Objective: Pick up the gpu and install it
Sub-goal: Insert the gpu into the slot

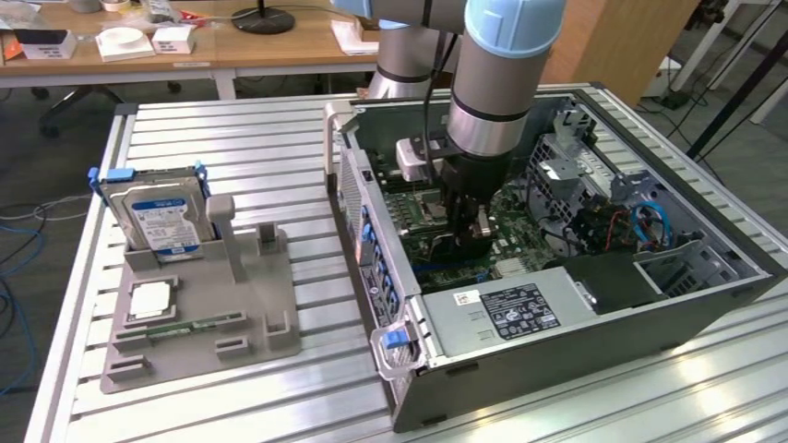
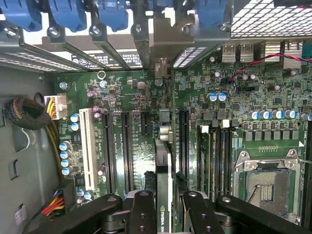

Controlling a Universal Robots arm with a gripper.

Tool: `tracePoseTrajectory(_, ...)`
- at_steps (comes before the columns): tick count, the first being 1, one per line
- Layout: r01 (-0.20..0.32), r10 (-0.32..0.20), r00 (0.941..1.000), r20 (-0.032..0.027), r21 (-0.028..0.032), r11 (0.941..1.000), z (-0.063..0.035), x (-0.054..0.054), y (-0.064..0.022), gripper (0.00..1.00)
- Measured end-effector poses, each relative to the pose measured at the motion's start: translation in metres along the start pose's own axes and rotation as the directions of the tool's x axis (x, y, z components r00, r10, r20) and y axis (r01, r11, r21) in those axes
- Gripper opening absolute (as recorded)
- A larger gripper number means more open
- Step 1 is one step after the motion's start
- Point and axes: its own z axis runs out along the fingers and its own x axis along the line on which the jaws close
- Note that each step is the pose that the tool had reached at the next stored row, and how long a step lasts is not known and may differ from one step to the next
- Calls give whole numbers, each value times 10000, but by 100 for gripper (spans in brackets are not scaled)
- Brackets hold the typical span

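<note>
Here the gripper (image 2: pixel 165 214) is reaching down into the open computer case (image 1: pixel 689 314), its fingers (image 2: pixel 142 214) nearly closed and clamping the graphics card (image 2: pixel 164 180) edge-on between them; the card is hanging upright over the motherboard (image 2: pixel 122 92), close above its long black slots (image 2: pixel 125 151); whether its edge is touching one is unclear. The risk is misalignment; a card coming down tilted or beside its slot could jam, scrape nearby parts, or slip in so narrow a grip; its bracket end could also catch the case's rear wall.
</note>
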Motion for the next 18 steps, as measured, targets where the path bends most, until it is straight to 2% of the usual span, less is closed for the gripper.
tracePoseTrajectory(9, 2, -2, 10000, 0, 1, 10000, 6, 3, 6, 26)
tracePoseTrajectory(18, 2, -2, 10000, -3, -1, 10000, 71, 6, 34, 26)
